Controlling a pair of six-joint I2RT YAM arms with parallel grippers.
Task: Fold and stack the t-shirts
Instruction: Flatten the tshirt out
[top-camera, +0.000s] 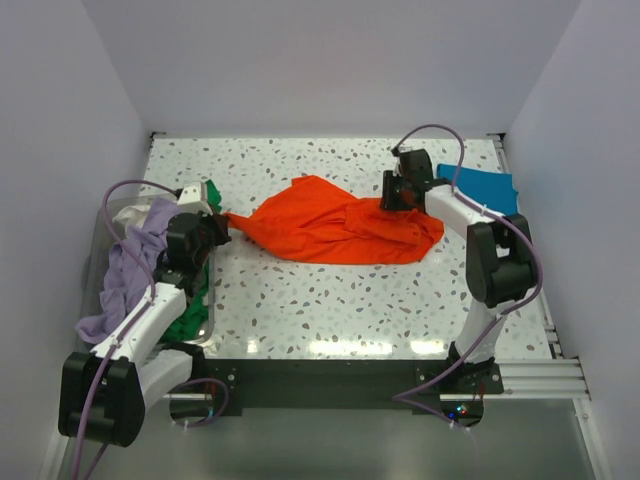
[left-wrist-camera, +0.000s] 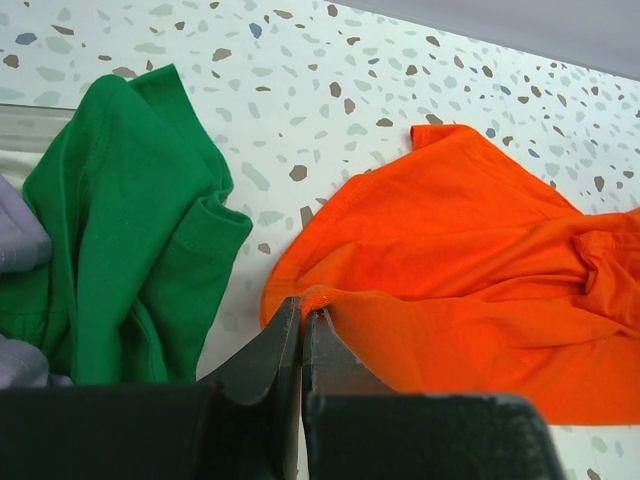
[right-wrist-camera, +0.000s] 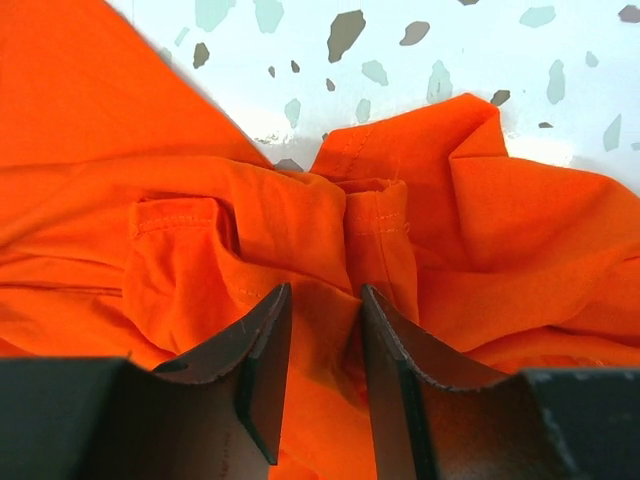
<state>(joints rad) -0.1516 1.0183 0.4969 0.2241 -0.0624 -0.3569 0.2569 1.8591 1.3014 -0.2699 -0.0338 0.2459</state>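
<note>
The bright orange t-shirt (top-camera: 330, 232) lies crumpled in the middle of the table. My left gripper (top-camera: 222, 232) is shut on its left edge; in the left wrist view the gripper (left-wrist-camera: 302, 312) pinches a small hem fold of the orange shirt (left-wrist-camera: 470, 270). My right gripper (top-camera: 395, 195) is over the shirt's right end. In the right wrist view it (right-wrist-camera: 325, 295) is open, its jaws straddling a fold of the orange cloth (right-wrist-camera: 200, 190). A teal-blue t-shirt (top-camera: 480, 187) lies flat at the far right.
A clear bin (top-camera: 208, 330) at the left edge holds a heap of a lavender tee (top-camera: 125, 270), a green tee (top-camera: 190, 318) and a whitish one (top-camera: 130, 213). The green tee (left-wrist-camera: 130, 230) spills close to my left gripper. White walls close in three sides.
</note>
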